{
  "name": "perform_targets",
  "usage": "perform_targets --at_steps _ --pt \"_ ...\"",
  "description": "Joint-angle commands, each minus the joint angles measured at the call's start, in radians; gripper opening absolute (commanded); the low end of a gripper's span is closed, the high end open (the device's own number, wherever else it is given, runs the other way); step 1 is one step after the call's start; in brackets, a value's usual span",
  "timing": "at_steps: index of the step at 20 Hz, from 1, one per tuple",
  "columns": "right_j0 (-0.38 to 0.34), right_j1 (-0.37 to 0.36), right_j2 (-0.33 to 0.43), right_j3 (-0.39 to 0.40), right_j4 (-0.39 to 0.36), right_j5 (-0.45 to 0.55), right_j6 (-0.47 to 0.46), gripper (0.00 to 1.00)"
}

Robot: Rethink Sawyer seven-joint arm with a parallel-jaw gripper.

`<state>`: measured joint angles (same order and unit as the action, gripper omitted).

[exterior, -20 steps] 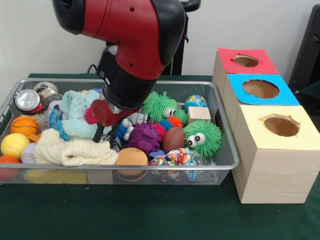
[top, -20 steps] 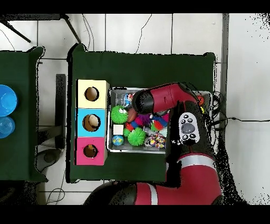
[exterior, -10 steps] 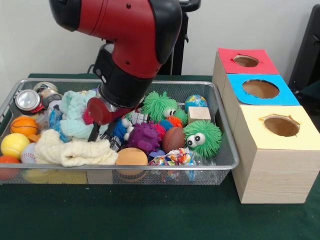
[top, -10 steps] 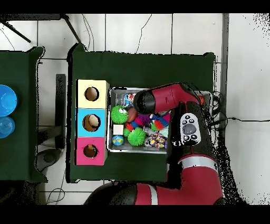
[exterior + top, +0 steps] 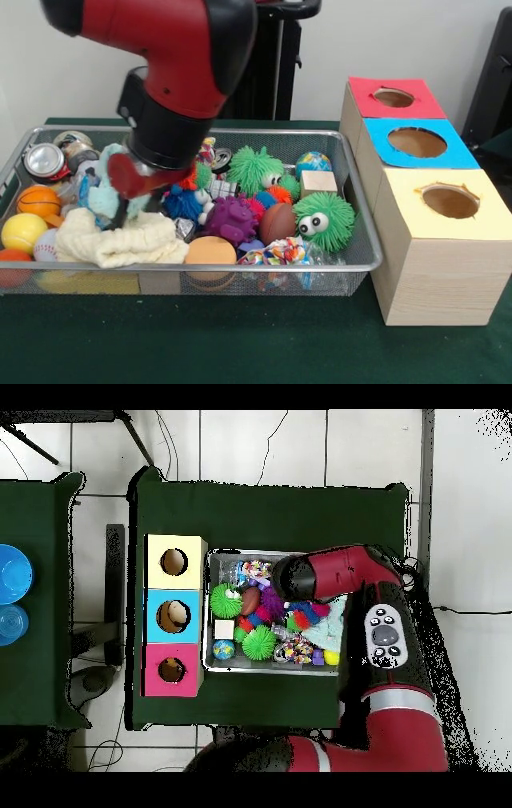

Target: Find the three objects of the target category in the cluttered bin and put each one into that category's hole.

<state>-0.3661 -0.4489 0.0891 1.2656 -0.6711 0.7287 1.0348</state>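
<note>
Green cloth covers the desk [image 5: 240, 344], and on it we see a wire bin [image 5: 360, 240] full of toys beside three boxes with a red [image 5: 394, 97], a blue [image 5: 417, 142] and a yellow hole [image 5: 450, 201]. Our claw [image 5: 120, 214] hangs at the bin's left part, touching a cream cloth [image 5: 120, 242]; it is apart. Two green fuzzy balls [image 5: 324, 220] lie well to its right, with a purple spiky toy [image 5: 230, 219] between.

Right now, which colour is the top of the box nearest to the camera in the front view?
Yellow. The nearest box top shows best in the front view.
</note>
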Motion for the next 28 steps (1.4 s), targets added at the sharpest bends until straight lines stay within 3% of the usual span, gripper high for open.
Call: perform_targets --at_steps 1,9,18,28 --pt "-0.122 0.01 0.053 0.124 0.006 -0.124 0.031 1.0" --pt "-0.135 0.014 0.058 0.15 0.004 -0.158 0.058 1.0" --pt "-0.229 -0.013 0.179 0.299 0.088 -0.24 0.058 1.0" --pt "-0.282 -0.012 0.248 0.33 0.096 -0.303 0.044 1.0"
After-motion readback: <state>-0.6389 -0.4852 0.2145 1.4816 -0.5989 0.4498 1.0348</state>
